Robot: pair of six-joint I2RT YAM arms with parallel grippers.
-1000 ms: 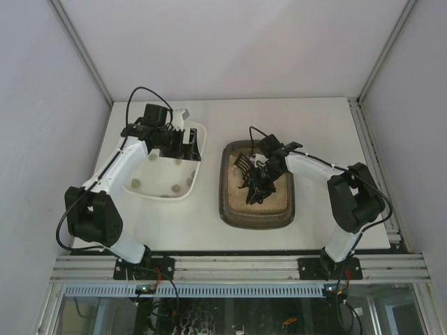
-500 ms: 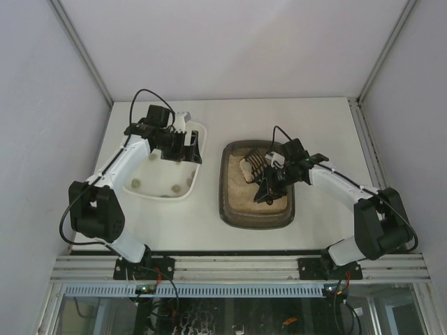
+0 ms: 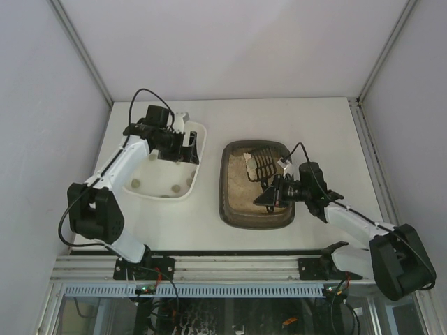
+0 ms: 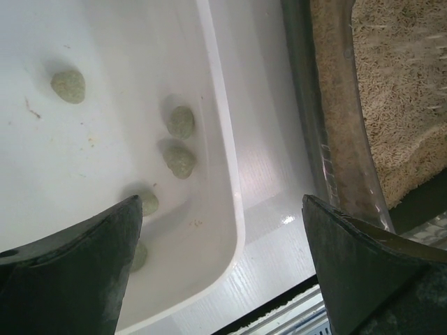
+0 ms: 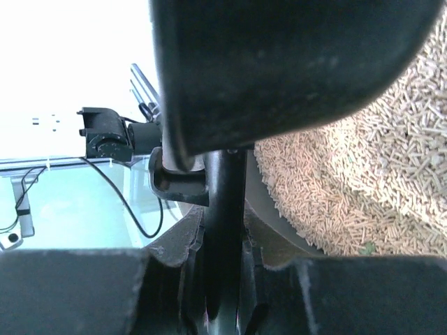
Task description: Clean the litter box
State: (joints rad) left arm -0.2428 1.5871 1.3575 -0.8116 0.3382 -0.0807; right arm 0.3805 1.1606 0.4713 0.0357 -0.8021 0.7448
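A white tabletop [image 3: 321, 132] sits inside a small booth. A plain pale-grey back wall [image 3: 230, 42], left wall [image 3: 35, 139] and right wall [image 3: 419, 125] close it in. Slim metal posts [image 3: 80, 52] run up the back corners, slanting outward. A ribbed aluminium rail [image 3: 237, 264] borders the near edge. The light is soft and even throughout.

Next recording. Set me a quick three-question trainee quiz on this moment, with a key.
1. True or false: the left gripper stands open.
2. The right gripper, over the litter box, is shut on: A) a cloth B) the black scoop C) nothing.
3. Fill in: the white tray holds greenish ____.
Key: 1 true; 2 B; 3 lumps.
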